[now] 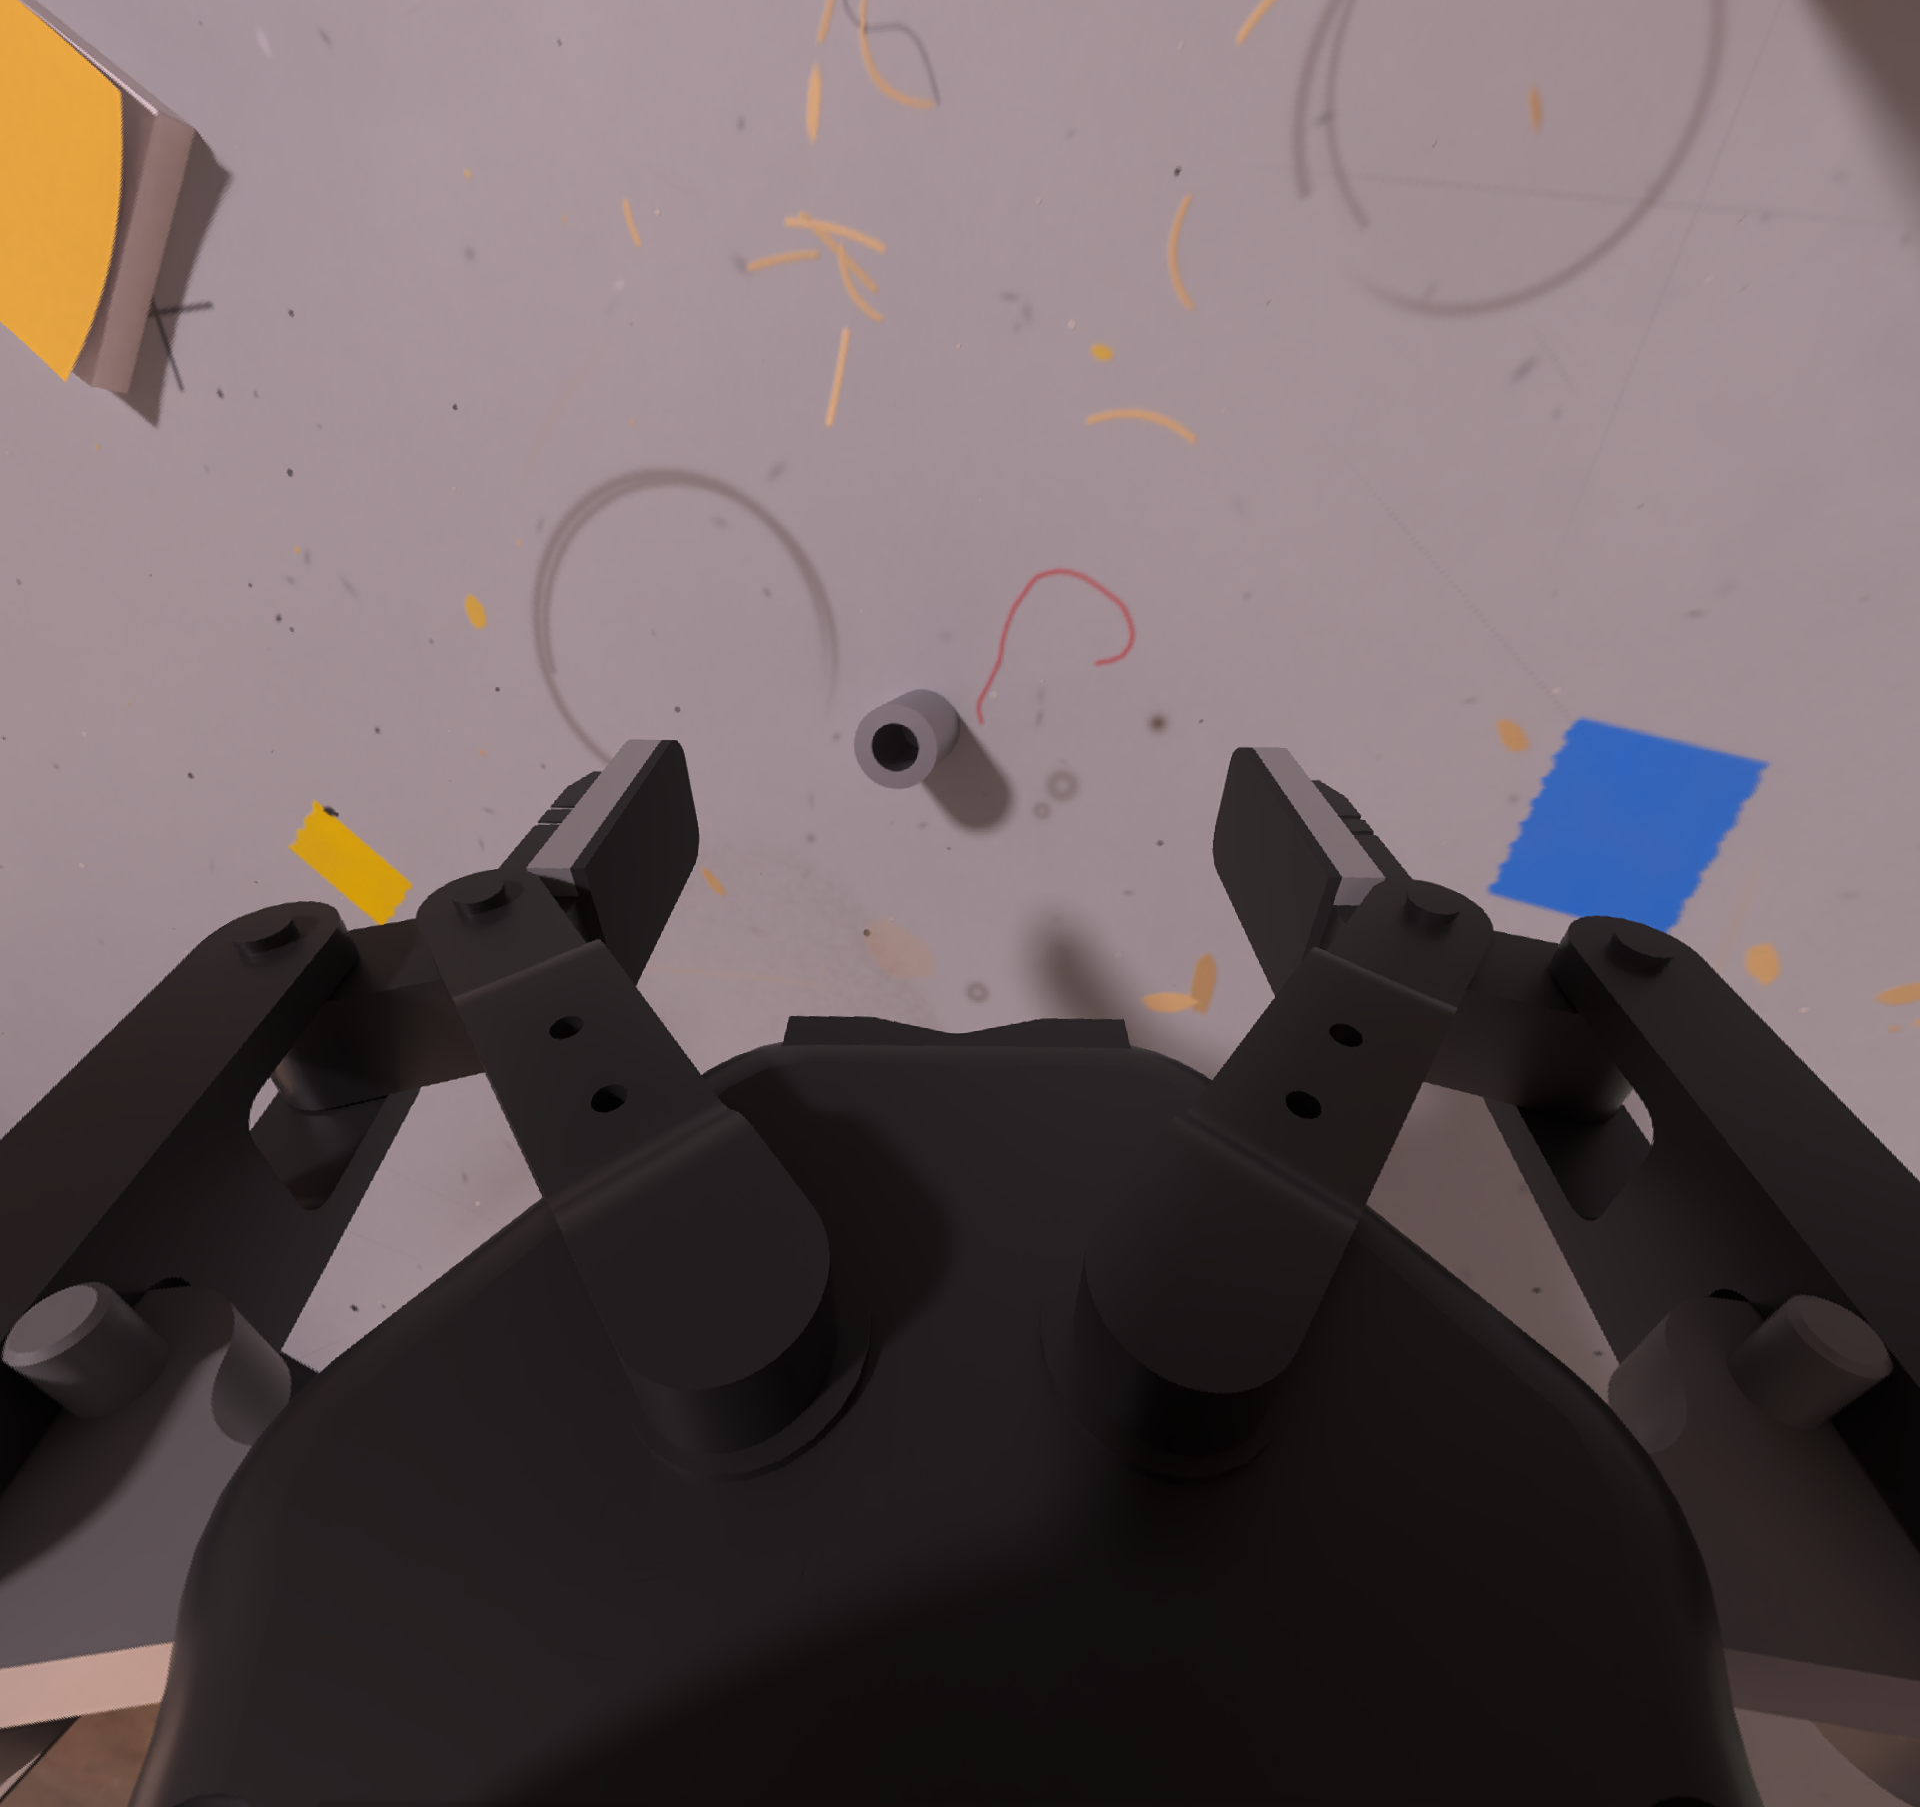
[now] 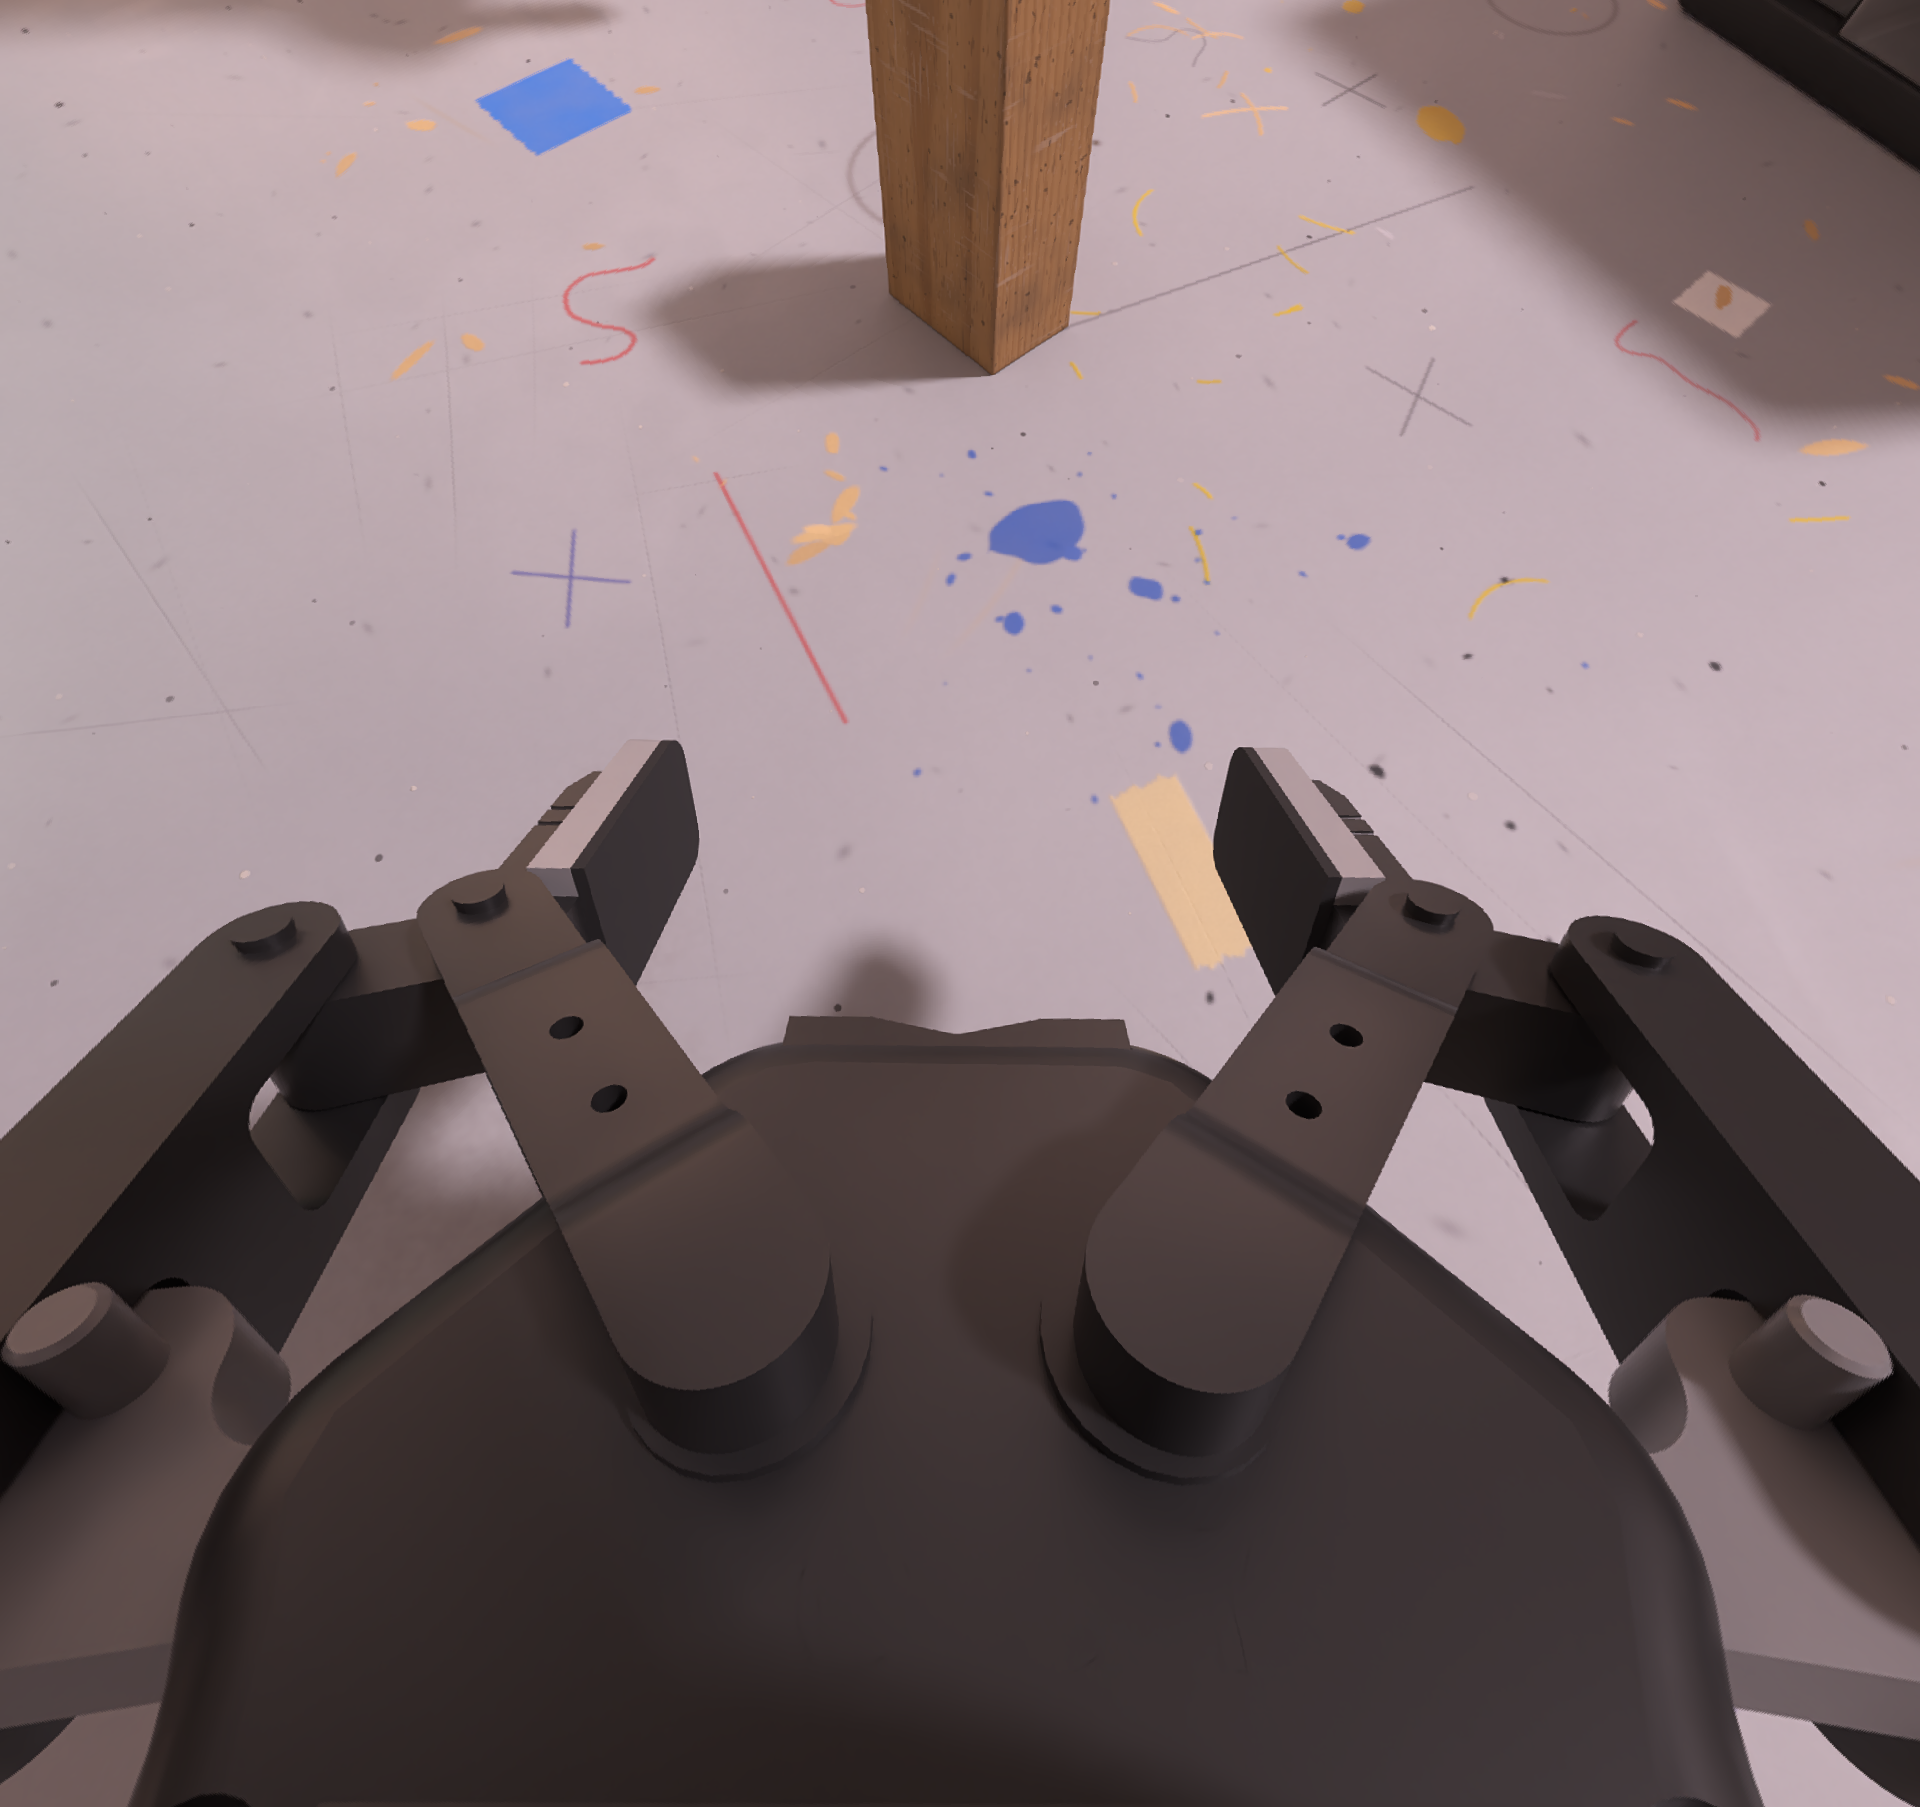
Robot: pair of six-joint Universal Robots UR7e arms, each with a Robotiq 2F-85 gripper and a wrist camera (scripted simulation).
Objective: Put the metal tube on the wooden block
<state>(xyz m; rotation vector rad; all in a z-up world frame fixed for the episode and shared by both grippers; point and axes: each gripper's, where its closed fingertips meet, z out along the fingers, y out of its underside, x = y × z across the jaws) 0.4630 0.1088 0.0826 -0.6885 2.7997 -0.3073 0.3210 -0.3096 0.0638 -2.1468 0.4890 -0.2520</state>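
A short grey metal tube (image 1: 906,739) stands on the table in the left wrist view, its open bore facing up toward the camera. My left gripper (image 1: 956,801) is open and empty, hovering above the table with the tube just ahead of the gap between its fingers. A tall upright wooden block (image 2: 987,116) stands on the table in the right wrist view, its top cut off by the frame edge. My right gripper (image 2: 956,801) is open and empty, well short of the block. A grey sliver, perhaps the tube, shows behind the block's left edge.
A yellow-topped flat object (image 1: 73,188) lies at the far left of the left wrist view. A dark box-like object (image 2: 1818,1) sits at the top right of the right wrist view. Tape patches, paint spots and pen marks cover the grey table (image 2: 312,510).
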